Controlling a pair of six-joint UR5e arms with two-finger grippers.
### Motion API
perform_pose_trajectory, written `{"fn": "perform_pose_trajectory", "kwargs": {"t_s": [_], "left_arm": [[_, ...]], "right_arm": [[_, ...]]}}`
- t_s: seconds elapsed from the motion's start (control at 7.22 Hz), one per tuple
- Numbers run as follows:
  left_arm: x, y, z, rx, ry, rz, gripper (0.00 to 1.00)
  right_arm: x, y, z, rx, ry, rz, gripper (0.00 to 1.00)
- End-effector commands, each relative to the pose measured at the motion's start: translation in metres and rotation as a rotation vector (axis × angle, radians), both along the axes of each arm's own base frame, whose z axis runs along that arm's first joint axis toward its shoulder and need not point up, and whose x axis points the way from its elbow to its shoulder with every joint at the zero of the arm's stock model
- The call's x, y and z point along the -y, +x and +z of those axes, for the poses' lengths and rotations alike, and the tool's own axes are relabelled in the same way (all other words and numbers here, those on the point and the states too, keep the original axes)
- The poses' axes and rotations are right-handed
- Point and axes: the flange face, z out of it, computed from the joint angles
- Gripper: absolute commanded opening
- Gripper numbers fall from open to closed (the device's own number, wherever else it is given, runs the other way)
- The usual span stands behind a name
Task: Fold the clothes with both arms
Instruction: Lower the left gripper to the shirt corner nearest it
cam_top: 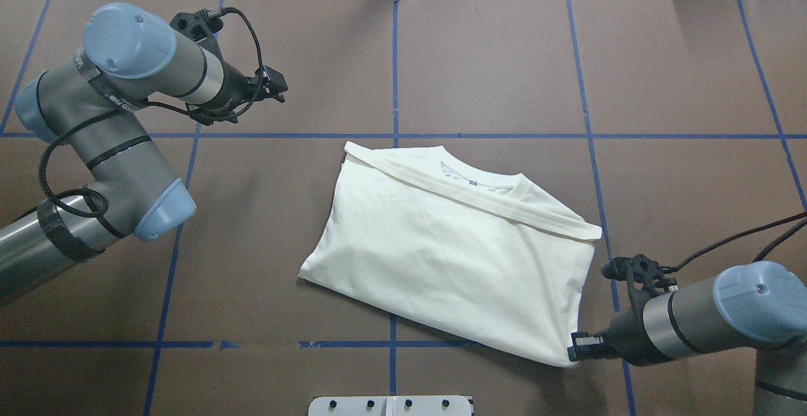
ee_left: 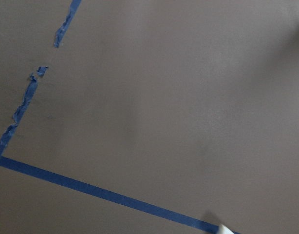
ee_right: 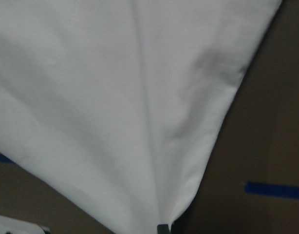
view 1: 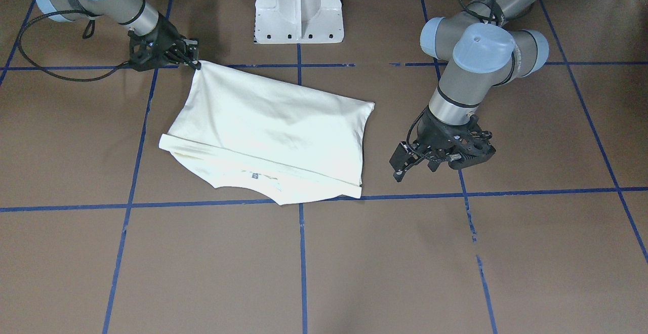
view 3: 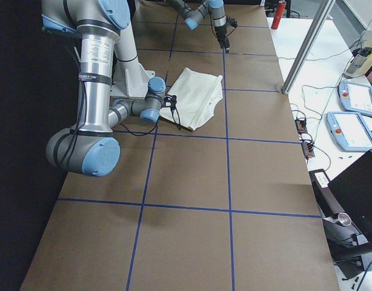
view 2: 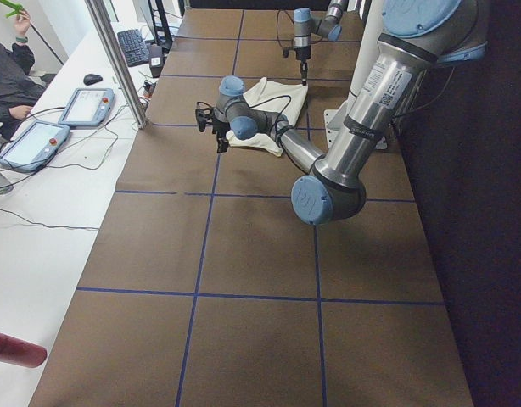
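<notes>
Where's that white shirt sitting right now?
In the overhead view the shirt lies mid-table, slightly right of centre, just beyond the white pedestal base, its near right corner pinched by the right gripper.

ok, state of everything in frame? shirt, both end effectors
shirt: folded over, plain side up, collar edge showing, one corner pinched.
right end effector: shut on that shirt corner, near the robot's base.
left end effector: open, empty, clear of the shirt.
</notes>
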Motion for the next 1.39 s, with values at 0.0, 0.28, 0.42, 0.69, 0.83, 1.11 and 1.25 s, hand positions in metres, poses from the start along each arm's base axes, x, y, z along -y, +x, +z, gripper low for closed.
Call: {"fn": "perform_pose_trajectory", "kwargs": {"t_s": [0.0, 0.28, 0.42, 0.69, 0.83, 1.11, 1.25], "left_arm": [[-0.012, 0.005, -0.007, -0.019, -0.007, 0.005, 0.99], [-0.06, 0.009, 0.0, -0.045, -0.028, 0.05, 0.99], [-0.097, 0.028, 0.001, -0.076, -0.097, 0.066, 0.99], [-0.193, 0.094, -0.017, -0.159, -0.335, 0.087, 0.89], [-0.22, 0.113, -0.016, -0.156, -0.405, 0.071, 0.84], [-0.235, 0.132, -0.008, -0.114, -0.423, 0.045, 0.76], [-0.235, 0.132, -0.004, -0.106, -0.427, 0.041, 0.73]], "right_arm": [[-0.024, 0.013, -0.002, 0.036, -0.007, -0.061, 0.99], [0.002, 0.029, -0.018, 0.138, 0.031, 0.018, 1.0], [0.035, 0.042, -0.031, 0.169, 0.048, 0.104, 1.0], [0.079, 0.058, -0.056, 0.222, 0.082, 0.218, 1.0], [0.087, 0.059, -0.063, 0.239, 0.092, 0.235, 1.0], [0.092, 0.059, -0.067, 0.246, 0.098, 0.247, 1.0], [0.093, 0.06, -0.068, 0.248, 0.099, 0.251, 1.0]]}}
